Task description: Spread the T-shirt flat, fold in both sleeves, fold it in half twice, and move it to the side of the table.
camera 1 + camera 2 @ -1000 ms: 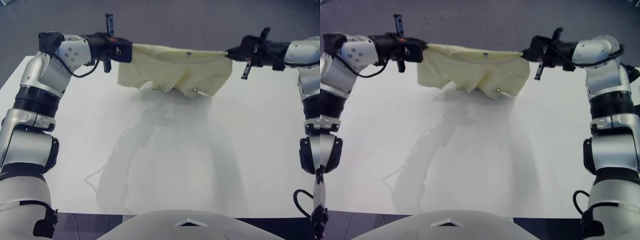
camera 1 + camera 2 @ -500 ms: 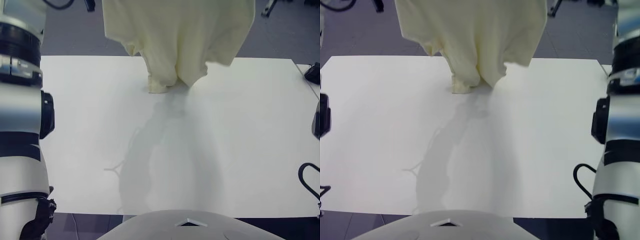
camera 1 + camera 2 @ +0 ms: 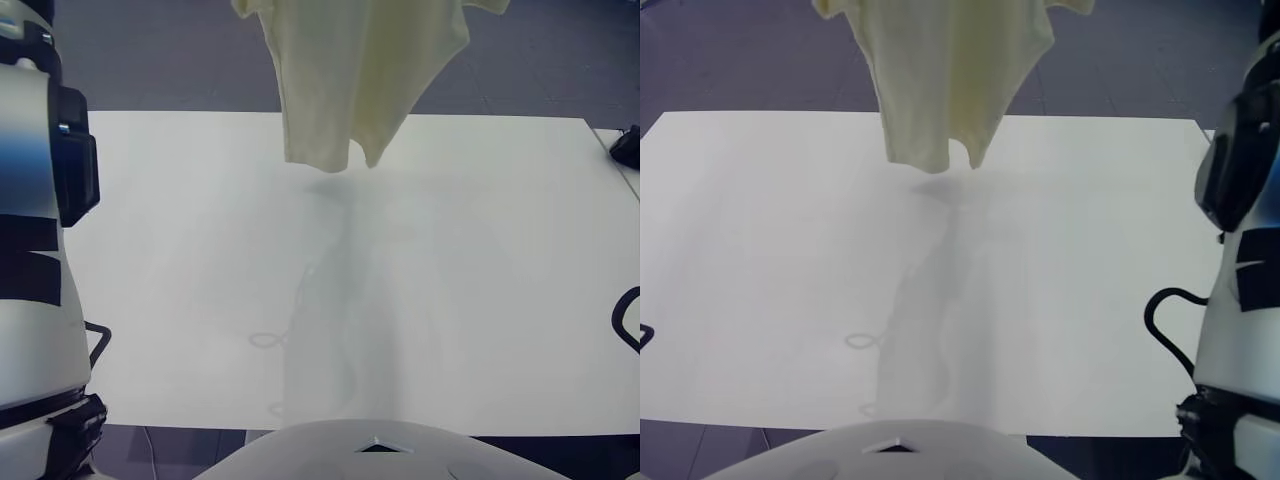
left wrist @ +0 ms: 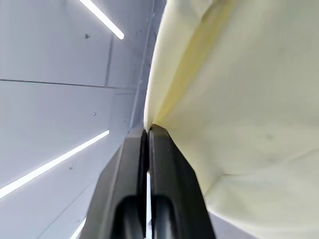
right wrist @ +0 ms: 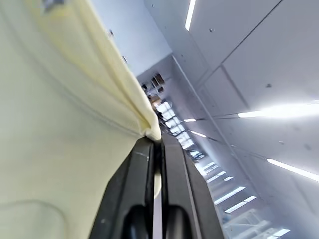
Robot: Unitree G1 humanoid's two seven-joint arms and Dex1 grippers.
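Pale yellow T-shirt (image 3: 355, 70) hanging at 12 o'clock above the white table (image 3: 480, 280), hem seemingly clear of it (shadow below). Pinched onto its edge: left gripper (image 4: 147, 132), right gripper (image 5: 158, 144).

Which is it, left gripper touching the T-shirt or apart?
Touching. In the left wrist view the left gripper is shut on the T-shirt, with the fabric's edge pinched between its fingertips.

One pale yellow T-shirt (image 3: 350, 70). Two grippers, the left gripper (image 4: 148, 128) and the right gripper (image 5: 158, 142), each pinching its cloth. One white table (image 3: 480, 300). One small dark object (image 3: 627, 147).
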